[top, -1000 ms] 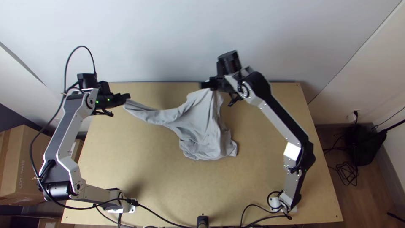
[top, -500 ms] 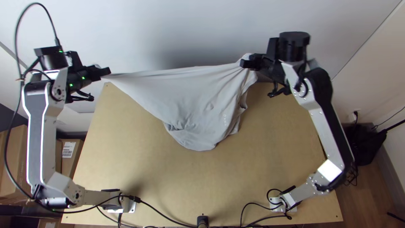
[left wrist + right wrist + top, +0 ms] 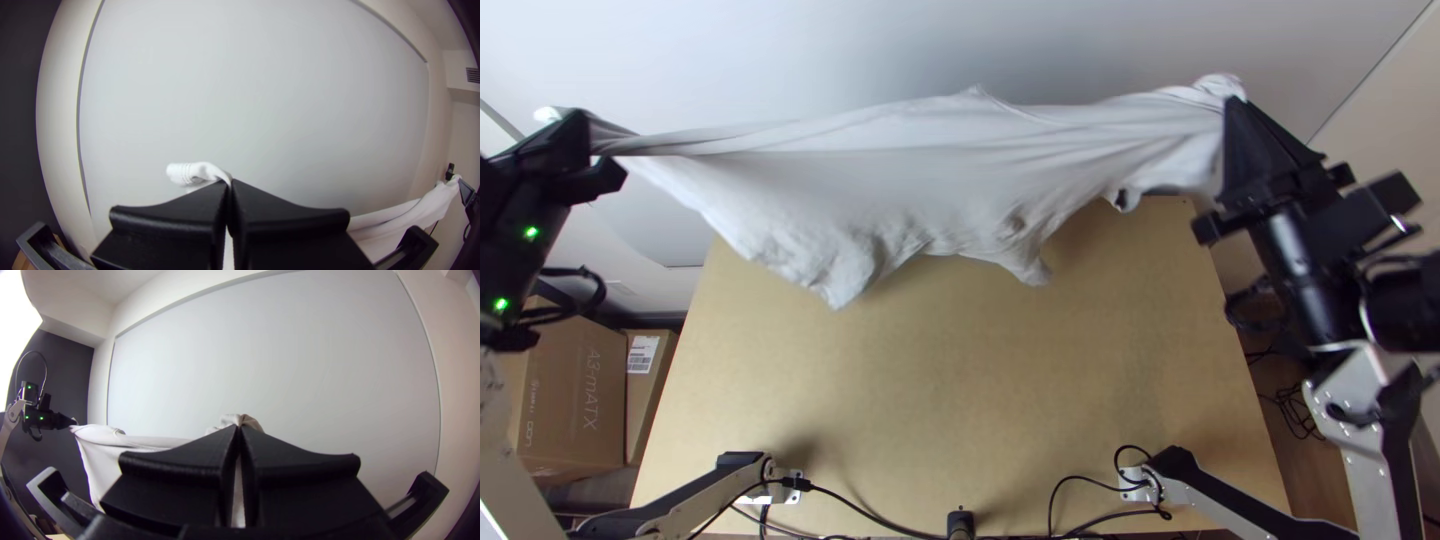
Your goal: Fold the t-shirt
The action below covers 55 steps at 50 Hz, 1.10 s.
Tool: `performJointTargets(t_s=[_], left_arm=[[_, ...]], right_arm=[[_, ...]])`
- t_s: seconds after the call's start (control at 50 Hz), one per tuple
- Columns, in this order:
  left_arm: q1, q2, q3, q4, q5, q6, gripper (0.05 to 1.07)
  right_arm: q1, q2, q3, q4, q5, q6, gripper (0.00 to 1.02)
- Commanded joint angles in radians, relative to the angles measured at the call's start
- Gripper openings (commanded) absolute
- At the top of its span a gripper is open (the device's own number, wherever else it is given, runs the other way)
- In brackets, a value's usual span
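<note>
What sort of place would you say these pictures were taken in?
This is probably a robotics workroom or lab: a black left end effector and a black right end effector hold up a pale grey cloth t-shirt at a light wooden table, with brown cardboard boxes beside it.

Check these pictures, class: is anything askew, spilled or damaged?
Nothing clearly stands out: the t-shirt hangs with an uneven lower edge, ordinary for loose cloth stretched between the left claw and right claw.
</note>
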Motion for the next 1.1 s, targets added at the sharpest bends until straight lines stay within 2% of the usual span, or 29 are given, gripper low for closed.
performJointTargets(t_s=[0.0, 0.14, 0.3, 0.58, 0.68, 0.84, 1.0, 1.08], left_arm=[[0.01, -0.103, 0.013, 0.042, -0.049, 0.006, 0.07], [0.015, -0.238, 0.007, 0.052, -0.049, 0.003, 0.07], [0.013, -0.37, -0.001, 0.028, -0.042, 0.026, 0.07], [-0.016, -0.469, -0.003, -0.062, 0.001, 0.038, 0.07], [-0.022, -0.485, -0.041, -0.133, 0.013, 0.007, 0.07], [-0.076, -0.569, -0.286, -0.188, 0.029, -0.025, 0.07], [-0.14, -0.673, -0.636, -0.176, 0.027, -0.051, 0.07], [-0.169, -0.716, -0.814, -0.148, 0.026, -0.052, 0.07]], right_arm=[[-0.006, -0.099, -0.029, 0.032, 0.039, -0.022, 0.02], [0.005, -0.183, -0.001, -0.017, 0.036, -0.015, 0.02], [0.008, -0.261, 0.048, -0.156, 0.036, 0.009, 0.02], [0.007, -0.293, 0.235, -0.429, 0.008, 0.117, 0.02], [0.005, -0.292, 0.248, -0.503, -0.004, 0.146, 0.02], [0.031, -0.286, 0.16, -0.621, -0.027, 0.252, 0.02], [0.169, -0.313, -0.088, -0.632, -0.027, 0.359, 0.02], [0.18, -0.326, -0.242, -0.617, -0.035, 0.371, 0.02]])
